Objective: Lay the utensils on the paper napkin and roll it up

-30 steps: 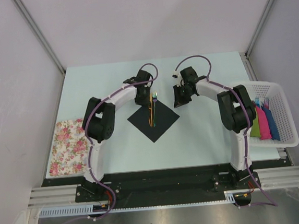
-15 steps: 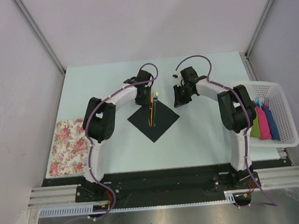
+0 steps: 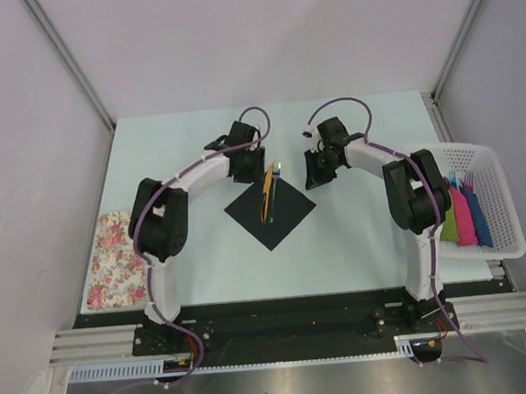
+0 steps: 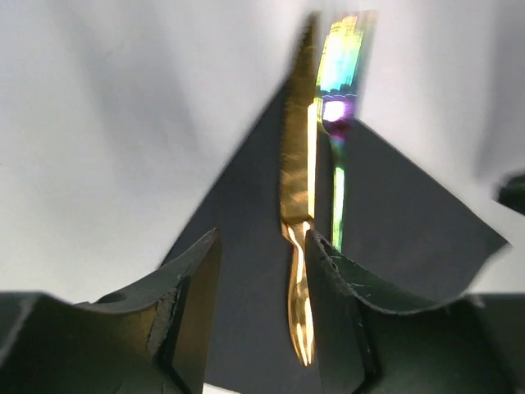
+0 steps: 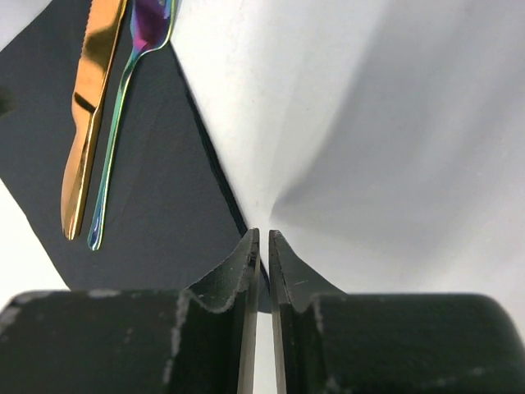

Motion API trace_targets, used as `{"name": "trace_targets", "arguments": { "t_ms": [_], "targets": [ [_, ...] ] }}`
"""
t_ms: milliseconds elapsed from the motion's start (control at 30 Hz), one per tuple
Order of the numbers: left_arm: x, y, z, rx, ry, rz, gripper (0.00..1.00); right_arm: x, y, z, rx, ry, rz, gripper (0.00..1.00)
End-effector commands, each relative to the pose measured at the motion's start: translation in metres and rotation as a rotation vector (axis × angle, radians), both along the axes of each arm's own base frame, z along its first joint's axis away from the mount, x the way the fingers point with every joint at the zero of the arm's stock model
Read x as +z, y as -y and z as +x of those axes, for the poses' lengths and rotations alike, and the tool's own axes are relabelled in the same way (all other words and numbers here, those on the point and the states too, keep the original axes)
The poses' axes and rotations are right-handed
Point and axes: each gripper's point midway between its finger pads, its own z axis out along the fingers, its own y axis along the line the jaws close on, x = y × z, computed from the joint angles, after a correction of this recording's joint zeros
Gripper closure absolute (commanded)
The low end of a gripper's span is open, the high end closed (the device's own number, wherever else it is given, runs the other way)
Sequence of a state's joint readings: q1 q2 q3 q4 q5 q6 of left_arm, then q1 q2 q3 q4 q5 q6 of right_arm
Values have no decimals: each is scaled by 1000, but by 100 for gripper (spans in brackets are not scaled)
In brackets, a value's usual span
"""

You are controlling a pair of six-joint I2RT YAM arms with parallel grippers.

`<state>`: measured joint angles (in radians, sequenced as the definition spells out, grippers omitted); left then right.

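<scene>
While the left pincer (image 4: 262, 246) gapes beside utensils (image 3: 269, 192) on the paper napkin (image 3: 288, 215), right pincer (image 5: 262, 240) sits narrow.

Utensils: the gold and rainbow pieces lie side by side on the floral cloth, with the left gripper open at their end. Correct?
No. The utensils lie on the black paper napkin, not the floral cloth off to the left; the top external view shows it. The left gripper is indeed open at their end.
</scene>
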<state>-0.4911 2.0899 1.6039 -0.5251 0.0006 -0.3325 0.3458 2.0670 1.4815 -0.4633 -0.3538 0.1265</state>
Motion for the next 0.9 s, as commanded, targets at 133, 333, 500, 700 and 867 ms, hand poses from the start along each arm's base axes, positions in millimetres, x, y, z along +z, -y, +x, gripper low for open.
{"name": "trace_targets", "arguments": {
  "t_ms": [133, 333, 500, 700, 867],
  "targets": [
    [97, 14, -53, -507, 319, -142, 49, 67, -15, -4, 77, 96, 120, 84],
    [77, -2, -105, -820, 429, -99, 55, 82, -33, -21, 112, 50, 237, 85],
    [34, -14, -92, -584, 198, -48, 66, 70, -46, -33, 115, -6, 258, 89],
    [14, -16, -70, -314, 65, -35, 73, 45, -52, -37, 107, -38, 213, 93],
    [-4, -11, -61, -236, 2, -36, 75, 26, -50, -35, 93, -67, 181, 94]
  ]
}}
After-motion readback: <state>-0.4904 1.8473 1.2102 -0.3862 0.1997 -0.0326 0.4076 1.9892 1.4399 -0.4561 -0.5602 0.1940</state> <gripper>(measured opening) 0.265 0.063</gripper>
